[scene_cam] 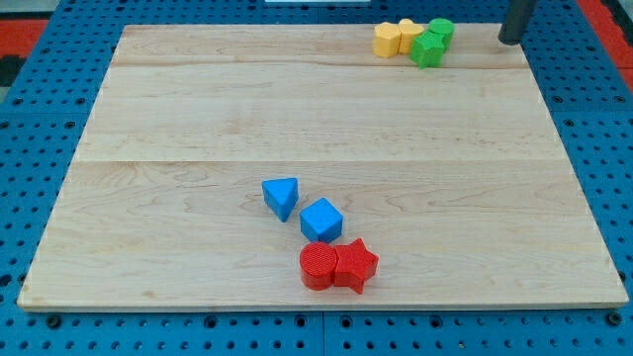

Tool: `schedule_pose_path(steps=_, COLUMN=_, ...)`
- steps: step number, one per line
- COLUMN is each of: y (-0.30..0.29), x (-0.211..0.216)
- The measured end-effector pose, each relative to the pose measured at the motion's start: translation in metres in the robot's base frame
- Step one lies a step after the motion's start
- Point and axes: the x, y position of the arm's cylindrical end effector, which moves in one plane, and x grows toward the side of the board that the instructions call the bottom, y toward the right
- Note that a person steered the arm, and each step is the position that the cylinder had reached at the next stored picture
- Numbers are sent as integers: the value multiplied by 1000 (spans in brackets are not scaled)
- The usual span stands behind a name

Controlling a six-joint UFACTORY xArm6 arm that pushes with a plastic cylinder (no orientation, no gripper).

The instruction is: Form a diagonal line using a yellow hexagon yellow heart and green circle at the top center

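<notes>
A yellow hexagon sits at the view's top right of the wooden board. A yellow heart touches its right side. A green circle stands to the right of the heart, at the board's top edge. A green star lies just below the circle, touching the heart. My tip is at the board's top right edge, to the right of the green circle and apart from it.
A blue triangle and a blue cube lie at the bottom centre. A red cylinder and a red star touch each other just below them. Blue pegboard surrounds the board.
</notes>
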Motion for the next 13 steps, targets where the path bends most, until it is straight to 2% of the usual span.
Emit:
schedule_pose_path(steps=1, y=-61, x=-8)
schedule_pose_path(steps=2, y=-153, x=6)
schedule_pose_path(steps=3, y=-196, x=32)
schedule_pose_path(steps=4, y=-171, x=27)
schedule_pose_path(steps=5, y=-145, x=-8)
schedule_pose_path(steps=6, y=-199, x=-17)
schedule_pose_path(steps=7, y=-285, x=12)
schedule_pose_path(steps=8, y=-320, x=26)
schedule_pose_path(steps=9, y=-325, x=25)
schedule_pose_path(steps=11, y=-279, x=22)
schedule_pose_path(steps=13, y=-255, x=52)
